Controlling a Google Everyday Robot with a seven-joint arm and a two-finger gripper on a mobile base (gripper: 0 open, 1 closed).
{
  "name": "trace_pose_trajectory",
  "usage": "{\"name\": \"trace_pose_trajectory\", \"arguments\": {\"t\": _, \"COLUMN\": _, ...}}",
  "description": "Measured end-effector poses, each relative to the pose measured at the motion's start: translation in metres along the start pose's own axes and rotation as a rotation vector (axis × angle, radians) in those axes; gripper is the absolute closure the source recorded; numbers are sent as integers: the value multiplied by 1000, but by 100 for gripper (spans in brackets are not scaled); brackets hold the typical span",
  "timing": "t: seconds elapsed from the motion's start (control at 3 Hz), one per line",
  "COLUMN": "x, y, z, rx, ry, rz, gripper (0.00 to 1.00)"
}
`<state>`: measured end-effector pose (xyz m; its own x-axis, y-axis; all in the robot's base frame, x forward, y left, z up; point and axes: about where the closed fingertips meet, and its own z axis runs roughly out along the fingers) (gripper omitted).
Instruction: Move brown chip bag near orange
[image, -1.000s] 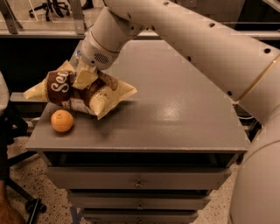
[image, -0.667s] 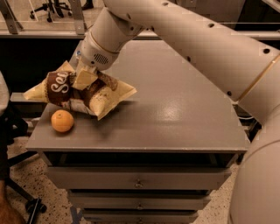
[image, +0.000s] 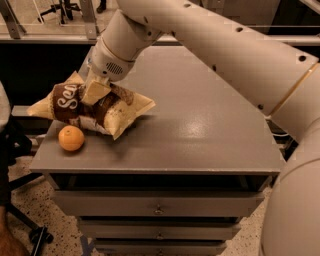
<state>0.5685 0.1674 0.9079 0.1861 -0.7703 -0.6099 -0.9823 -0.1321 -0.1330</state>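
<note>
Step in hand: placement. My jaws sit over the left of the counter (image: 200, 130), releasing the crumpled middle of the brown chip bag (image: 107, 112). The bag's lower edge is just beside the orange (image: 71, 138), which sits near the front-left corner. I cannot tell whether the bag rests fully on the counter. Next move, in my judgement: finish spreading the jaws, then retract upward without nudging the orange.

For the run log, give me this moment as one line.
gripper: mid-bag, releasing brown chip bag | orange: on table, beside bag, front-left corner
</note>
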Motion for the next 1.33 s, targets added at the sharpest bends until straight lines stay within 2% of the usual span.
{"name": "trace_pose_trajectory", "arguments": {"t": 0.33, "x": -1, "y": 1, "z": 1, "rx": -2, "ry": 0, "rz": -3, "gripper": 1}}
{"name": "trace_pose_trajectory", "arguments": {"t": 0.67, "x": -1, "y": 0, "z": 1, "rx": -1, "ry": 0, "rz": -5, "gripper": 0}}
{"name": "trace_pose_trajectory", "arguments": {"t": 1.0, "x": 0, "y": -1, "z": -27, "rx": 69, "ry": -13, "rz": -11, "gripper": 0}}
{"name": "trace_pose_trajectory", "arguments": {"t": 1.33, "x": 4, "y": 3, "z": -62, "rx": 164, "ry": -12, "rz": -4, "gripper": 0}}
